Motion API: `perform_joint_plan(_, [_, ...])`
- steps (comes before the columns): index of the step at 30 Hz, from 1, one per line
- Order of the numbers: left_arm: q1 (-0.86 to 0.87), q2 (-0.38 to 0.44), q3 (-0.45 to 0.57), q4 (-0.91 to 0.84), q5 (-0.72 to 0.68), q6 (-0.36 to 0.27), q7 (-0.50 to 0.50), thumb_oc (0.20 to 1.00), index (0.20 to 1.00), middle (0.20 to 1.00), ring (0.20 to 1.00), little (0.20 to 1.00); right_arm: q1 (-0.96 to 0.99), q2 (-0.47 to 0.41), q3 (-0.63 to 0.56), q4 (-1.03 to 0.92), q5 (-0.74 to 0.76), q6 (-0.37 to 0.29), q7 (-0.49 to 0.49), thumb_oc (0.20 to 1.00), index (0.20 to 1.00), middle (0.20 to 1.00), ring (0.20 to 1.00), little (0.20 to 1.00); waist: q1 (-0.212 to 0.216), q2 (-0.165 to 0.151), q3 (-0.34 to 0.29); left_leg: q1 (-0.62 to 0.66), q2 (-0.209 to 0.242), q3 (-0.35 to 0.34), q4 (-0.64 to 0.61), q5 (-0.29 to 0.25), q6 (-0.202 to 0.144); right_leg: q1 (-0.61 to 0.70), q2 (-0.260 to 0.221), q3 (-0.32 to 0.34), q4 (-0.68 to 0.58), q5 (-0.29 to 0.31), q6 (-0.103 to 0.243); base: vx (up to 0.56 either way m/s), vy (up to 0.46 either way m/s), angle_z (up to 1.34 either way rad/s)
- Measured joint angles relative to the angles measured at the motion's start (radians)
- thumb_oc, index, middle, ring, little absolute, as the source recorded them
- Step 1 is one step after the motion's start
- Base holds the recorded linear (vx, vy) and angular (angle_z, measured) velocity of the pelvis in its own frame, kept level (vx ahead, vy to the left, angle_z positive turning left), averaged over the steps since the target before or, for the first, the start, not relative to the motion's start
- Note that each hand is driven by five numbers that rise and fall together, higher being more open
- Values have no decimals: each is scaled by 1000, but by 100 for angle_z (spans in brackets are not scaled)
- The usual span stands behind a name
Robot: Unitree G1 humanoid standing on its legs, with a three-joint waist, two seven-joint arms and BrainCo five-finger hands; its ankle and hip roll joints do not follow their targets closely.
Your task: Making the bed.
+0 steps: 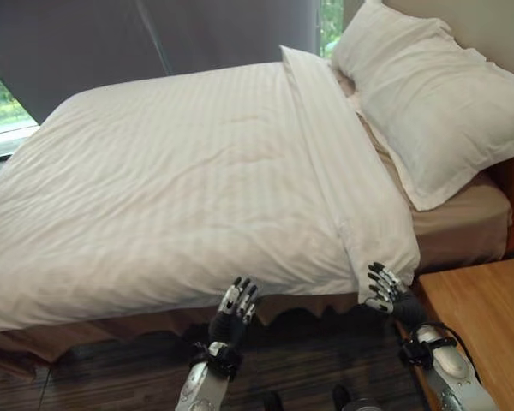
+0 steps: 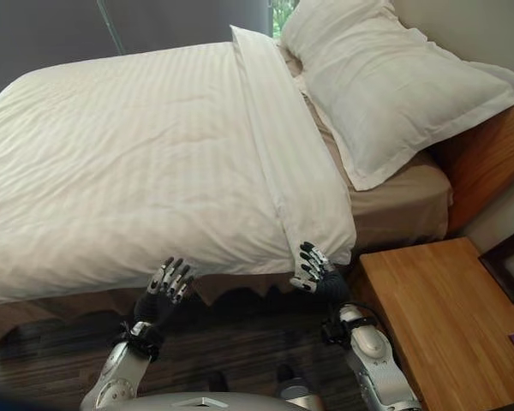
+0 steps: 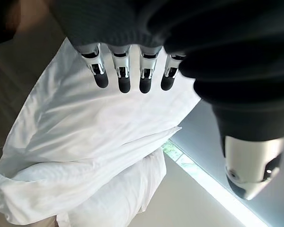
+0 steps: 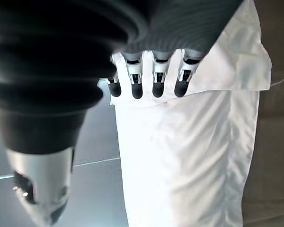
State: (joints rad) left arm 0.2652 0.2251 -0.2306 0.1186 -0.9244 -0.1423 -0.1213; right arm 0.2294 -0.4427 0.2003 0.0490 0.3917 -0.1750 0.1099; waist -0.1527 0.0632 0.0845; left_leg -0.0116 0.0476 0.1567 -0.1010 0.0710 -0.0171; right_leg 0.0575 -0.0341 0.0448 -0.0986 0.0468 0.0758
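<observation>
A white striped duvet (image 1: 171,180) lies spread over the bed, reaching from the foot end at the left almost to the head end, and it hangs a little over the near edge, where a wavy brown bed skirt (image 1: 146,321) shows beneath it above the dark wooden floor (image 1: 111,368). Just below that near edge, about midway along, the left hand (image 1: 234,310) is raised with its fingers straight and spread, holding nothing; its tips stand close to the duvet's overhanging hem, but whether they touch it I cannot tell. Further right, the duvet's top is turned back in a long folded band (image 1: 343,180) that runs from the far side of the bed to the near edge and ends in a hanging corner. The right hand (image 2: 317,272) is up at that corner, fingers likewise straight and parted, nothing gripped, its tips right by the cloth. Beyond the fold a strip of tan fitted sheet (image 1: 463,223) shows, and a large white pillow (image 1: 428,94) lies at the head end against the wooden headboard (image 2: 488,158). A wooden bedside table (image 2: 437,325) stands beside the bed's near right corner.
</observation>
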Motion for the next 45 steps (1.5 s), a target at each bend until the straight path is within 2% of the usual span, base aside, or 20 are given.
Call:
perform_joint_plan(4, [-12,14,10,-20,5,-12,22,1000,1000,1000,1000,1000,12,-2,-31,-1,1,-2,-26,1000,1000,1000,1000,1000,36,-1,-12,-18,-8,-93,0,11,-7,26,2,-87,1,-17,-11,-38,-135,68])
perform_joint_plan(7, [31,-1,48,-46,4,-25,39,1000,1000,1000,1000,1000,8,8,-45,2,4,-14,-41,1000,1000,1000,1000,1000,114,11,-23,-51,-21,-209,1,37,-14,43,16,-198,1,-30,-25,-195,-154,105])
perform_joint_plan(10, [30,-21,123,-48,2,-54,60,1000,1000,1000,1000,1000,-22,-2,-45,39,6,-29,-55,1000,1000,1000,1000,1000,171,3,33,-139,-46,-324,31,177,-144,16,13,-329,18,-56,-67,-304,-15,157])
perform_joint_plan(11, [30,-13,138,-42,2,-56,69,1000,1000,1000,1000,1000,-53,-13,-46,46,6,-29,-63,1000,1000,1000,1000,1000,195,-7,54,-159,-39,-287,27,176,-174,-5,-12,-372,20,-28,-97,-85,6,90])
perform_joint_plan(13, [22,-14,180,5,-2,-57,91,1000,1000,1000,1000,1000,-119,8,-64,47,5,-28,-82,1000,1000,1000,1000,1000,198,-53,82,-189,6,-13,227,50,-74,-6,-55,-399,16,-18,-91,-156,62,71])
perform_joint_plan(15, [17,-26,196,11,-2,-60,92,1000,1000,1000,1000,1000,-137,20,-105,44,7,-50,-90,1000,1000,1000,1000,1000,184,-65,90,-85,122,10,385,-21,-129,2,-103,-435,53,-19,-93,-224,171,55])
perform_joint_plan(18, [-46,-25,222,9,4,-67,104,1000,1000,1000,1000,1000,-83,22,-158,36,25,-56,-109,1000,1000,1000,1000,1000,119,-62,96,6,290,54,494,-42,-167,15,-131,-518,91,-33,-66,-88,177,81])
perform_joint_plan(21, [-133,-26,205,-8,6,-68,107,1000,1000,1000,1000,1000,12,16,-215,38,51,-46,-116,1000,1000,1000,1000,1000,43,-1,84,111,311,163,298,-57,-193,2,-167,-616,141,-22,-7,-65,265,119])
perform_joint_plan(23, [-165,-15,198,-37,6,-77,107,1000,1000,1000,1000,1000,40,41,-205,38,51,-42,-114,1000,1000,1000,1000,1000,45,-16,77,138,264,173,161,-79,-211,-20,-209,-645,163,-5,25,-112,403,87])
perform_joint_plan(24, [-186,-18,202,-18,17,-83,102,1000,1000,1000,1000,1000,44,84,-227,54,49,-43,-109,1000,1000,1000,1000,1000,59,-33,67,125,213,184,135,-95,-193,-56,-254,-629,167,28,54,-72,395,39])
perform_joint_plan(29, [-115,12,198,4,50,-71,105,1000,1000,1000,1000,1000,17,109,-233,86,39,-37,-124,1000,1000,1000,1000,1000,74,-62,52,122,71,170,88,-125,-110,-91,-390,-557,182,140,55,-118,338,29])
perform_joint_plan(30, [-119,31,193,18,76,-72,103,1000,1000,1000,1000,1000,25,107,-231,86,44,-35,-126,1000,1000,1000,1000,1000,16,-63,61,79,42,97,133,-135,-74,-105,-416,-346,272,167,40,-68,469,105])
perform_joint_plan(31, [-106,38,194,9,88,-75,103,1000,1000,1000,1000,1000,25,106,-227,85,51,-33,-118,1000,1000,1000,1000,1000,7,-44,57,74,51,71,133,-140,-43,-167,-367,-110,343,134,108,-52,479,91])
perform_joint_plan(32, [-91,49,195,7,101,-82,102,1000,1000,1000,1000,1000,26,116,-214,85,51,-32,-112,1000,1000,1000,1000,1000,11,-33,60,76,74,69,124,-130,-28,-202,-286,25,385,51,171,-30,267,30])
perform_joint_plan(33, [-83,61,203,13,120,-82,102,1000,1000,1000,1000,1000,35,113,-187,77,52,-33,-92,1000,1000,1000,1000,1000,11,-15,61,65,119,38,97,-108,-22,-210,-134,66,441,-100,164,-15,209,54])
perform_joint_plan(34, [-79,86,208,5,124,-85,98,1000,1000,1000,1000,1000,57,110,-177,78,51,-33,-74,1000,1000,1000,1000,1000,-7,-41,51,66,111,17,71,-86,-19,-206,-52,37,425,-130,104,17,123,79])
perform_joint_plan(35, [-61,109,207,-8,126,-88,92,1000,1000,1000,1000,1000,59,112,-171,78,52,-33,-70,1000,1000,1000,1000,1000,0,-99,29,60,71,12,54,-73,-28,-184,-15,23,341,-137,55,12,86,82])
perform_joint_plan(36, [-53,86,182,2,154,-78,93,1000,1000,1000,1000,1000,40,94,-188,93,61,-32,-67,1000,1000,1000,1000,1000,-1,-102,27,66,47,-10,42,-68,-39,-172,-22,22,286,-119,13,24,23,33])
perform_joint_plan(40, [-27,13,177,-21,161,-76,91,1000,1000,1000,1000,1000,-2,76,-149,92,83,-28,-56,1000,1000,1000,1000,1000,22,-76,22,87,47,-26,9,-34,-36,-71,-23,-6,113,-12,26,33,-7,13])
perform_joint_plan(45, [-24,24,177,-24,159,-66,87,1000,1000,1000,1000,1000,-30,76,-122,83,83,-28,-49,1000,1000,1000,1000,1000,27,-93,7,99,44,-7,2,-37,-34,-52,-33,4,78,5,30,40,1,-5])
